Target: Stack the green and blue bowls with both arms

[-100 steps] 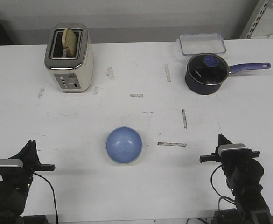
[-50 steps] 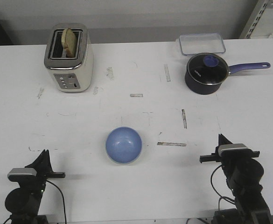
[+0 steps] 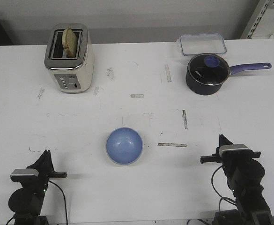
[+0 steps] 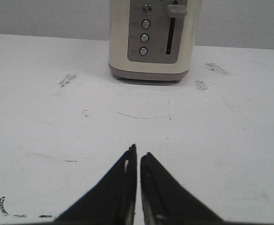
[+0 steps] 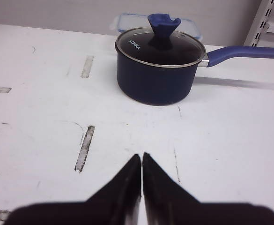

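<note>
The blue bowl (image 3: 124,145) sits upright on the white table, near the middle and a little toward the front. No separate green bowl shows; a thin pale edge lies along the blue bowl's near-left rim, and I cannot tell what it is. My left gripper (image 3: 45,157) is low at the front left, shut and empty, well left of the bowl; in its wrist view (image 4: 137,154) the fingers meet. My right gripper (image 3: 221,140) is at the front right, shut and empty (image 5: 142,157). Neither wrist view shows a bowl.
A cream toaster (image 3: 70,58) with a slice of bread stands at the back left, straight ahead of the left gripper (image 4: 151,40). A navy saucepan (image 3: 207,74) with lid and long handle sits at the back right (image 5: 158,70), with a clear lidded box (image 3: 203,43) behind it.
My left arm has moved down, and is now still. The right arm and the blue bowl have not moved.
</note>
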Available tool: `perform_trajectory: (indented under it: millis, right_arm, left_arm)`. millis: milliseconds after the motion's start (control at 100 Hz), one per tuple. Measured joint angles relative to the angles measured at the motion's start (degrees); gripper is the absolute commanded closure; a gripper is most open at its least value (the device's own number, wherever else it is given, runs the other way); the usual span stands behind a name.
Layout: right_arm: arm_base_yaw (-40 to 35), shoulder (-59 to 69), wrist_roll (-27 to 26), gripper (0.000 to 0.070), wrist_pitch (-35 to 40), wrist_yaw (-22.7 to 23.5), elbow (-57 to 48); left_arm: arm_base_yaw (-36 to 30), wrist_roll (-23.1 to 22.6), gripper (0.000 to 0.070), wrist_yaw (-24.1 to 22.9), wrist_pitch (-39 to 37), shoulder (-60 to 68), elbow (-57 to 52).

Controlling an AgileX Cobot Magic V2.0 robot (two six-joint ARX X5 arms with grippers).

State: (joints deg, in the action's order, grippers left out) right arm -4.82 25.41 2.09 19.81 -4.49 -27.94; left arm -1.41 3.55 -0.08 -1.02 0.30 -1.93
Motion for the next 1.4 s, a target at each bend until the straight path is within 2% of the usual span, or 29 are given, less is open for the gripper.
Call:
perform_trajectory:
  millis: [590, 770, 970, 1180, 1310, 1340, 1400]
  right_arm:
    - [0.00, -0.02, 0.00, 0.0700, -0.07, -0.02, 0.00]
    - [0.72, -0.81, -0.57, 0.0700, -4.24, 0.00, 0.66]
    - [5.22, -3.96, -1.86, 0.0700, -12.15, -0.02, 9.86]
    - [6.54, -15.98, -3.10, 0.0700, -19.30, 0.04, 21.35]
    - [6.54, -24.72, -3.52, 0.0700, -19.17, 0.20, 27.17]
    - [6.51, -25.49, -3.65, 0.0700, -17.66, 0.13, 27.12]
    - [6.54, -25.27, -3.96, 0.0700, -19.45, 0.20, 27.12]
  left_arm:
    - [0.00, 0.02, 0.0698, 0.00, 0.00, 0.00, 0.00]
    - [0.00, 0.00, 0.0698, 0.00, 0.00, 0.00, 0.00]
    - [0.02, 0.00, 0.0698, 0.02, 0.00, 0.00, 0.00]
    - [0.00, 0.00, 0.0698, 0.00, 0.00, 0.00, 0.00]
    - [0.02, 0.02, 0.0698, 0.00, 0.07, 0.02, 0.00]
    - [0.02, 0.02, 0.0697, 0.00, 0.07, 0.02, 0.00]
    - [0.00, 0.02, 0.0698, 0.02, -0.02, 0.00, 0.00]
